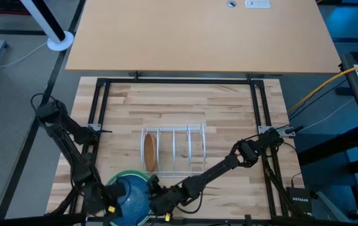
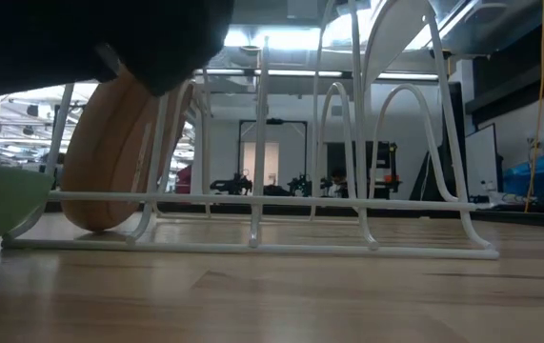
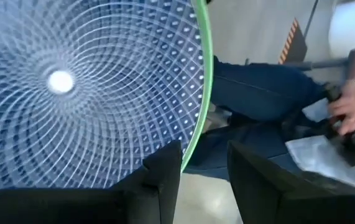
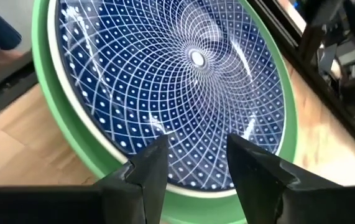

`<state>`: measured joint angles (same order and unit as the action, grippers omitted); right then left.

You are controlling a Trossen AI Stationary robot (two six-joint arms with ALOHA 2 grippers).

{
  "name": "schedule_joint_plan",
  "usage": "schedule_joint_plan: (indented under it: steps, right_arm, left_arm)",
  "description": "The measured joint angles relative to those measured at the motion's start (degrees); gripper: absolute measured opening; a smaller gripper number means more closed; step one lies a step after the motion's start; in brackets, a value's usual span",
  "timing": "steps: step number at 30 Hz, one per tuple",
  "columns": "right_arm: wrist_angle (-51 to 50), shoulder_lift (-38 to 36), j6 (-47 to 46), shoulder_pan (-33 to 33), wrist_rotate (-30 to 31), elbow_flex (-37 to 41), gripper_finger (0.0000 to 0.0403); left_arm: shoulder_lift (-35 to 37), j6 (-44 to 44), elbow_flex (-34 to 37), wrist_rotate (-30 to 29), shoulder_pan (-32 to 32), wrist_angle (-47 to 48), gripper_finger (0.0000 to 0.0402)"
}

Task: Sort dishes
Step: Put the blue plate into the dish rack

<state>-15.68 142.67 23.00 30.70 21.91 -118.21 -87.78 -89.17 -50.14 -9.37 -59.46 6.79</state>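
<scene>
Between right fingers: blue plate rim.

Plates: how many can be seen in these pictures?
3. The tan-brown plate stands on edge in the white rack. The blue plate lies on the green plate at the table's near edge. Another may be hidden between them.

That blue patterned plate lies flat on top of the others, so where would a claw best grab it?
By its rim. The dark blue plate lies flat inside the green plate, so only its raised edge offers a hold. The right claw, fingers open, is already over the right edge, so I would pinch there, coming from above.
</scene>
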Motion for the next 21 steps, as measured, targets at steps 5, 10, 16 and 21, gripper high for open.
schedule_joint_plan:
  steps: [5, 10, 16, 21]
  right_arm:
    - [0.0, 0.0, -3.7, 0.0, -0.5, 0.0, 0.0165]
    - [0.0, 0.0, -3.9, -0.1, -0.5, 0.0, 0.0165]
    - [0.1, 0.0, -5.5, -1.0, -0.3, 0.0, 0.0165]
    - [0.1, 0.0, -9.1, -2.4, -0.4, 0.0, 0.0165]
  left_arm:
    - [-6.7, 6.5, -6.5, -1.1, -0.1, 1.6, 0.0123]
    - [-12.5, 10.7, -14.5, -1.2, -0.1, 12.2, 0.0123]
    - [-18.1, 15.5, -24.0, -1.7, -0.1, 25.3, 0.0123]
    - [-21.9, 18.7, -29.0, -2.4, -0.2, 30.5, 0.0123]
